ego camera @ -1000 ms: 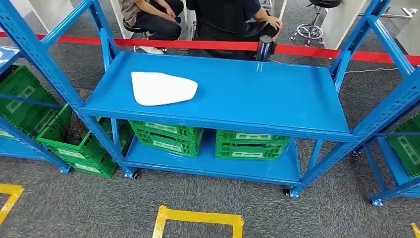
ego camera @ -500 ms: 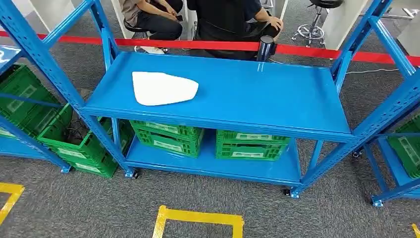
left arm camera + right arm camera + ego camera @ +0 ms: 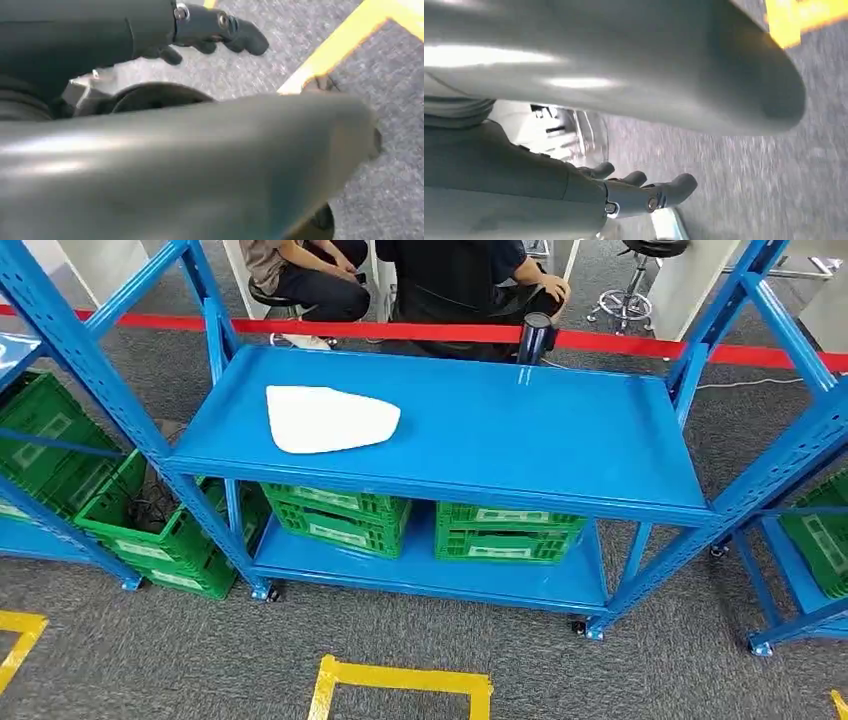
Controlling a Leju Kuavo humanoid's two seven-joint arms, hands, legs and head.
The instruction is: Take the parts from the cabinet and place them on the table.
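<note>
Head view shows the white part (image 3: 330, 418) lying on the left of the blue shelf (image 3: 520, 430), while left hand (image 3: 210, 30) and right hand (image 3: 639, 192) hang with fingers loose, grasping nothing

Support: blue metal shelving rack (image 3: 560, 440) on grey carpet floor (image 3: 180, 660) | Top shelf: flat white rounded-triangular part (image 3: 330, 418), left half | Lower shelf: four green plastic crates (image 3: 340, 518), in two stacks side by side

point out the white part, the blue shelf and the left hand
white part (image 3: 330, 419), head view, middle of its flat top
blue shelf (image 3: 540, 430), head view, bare top surface
left hand (image 3: 210, 30), left wrist view, dark fingers
</note>
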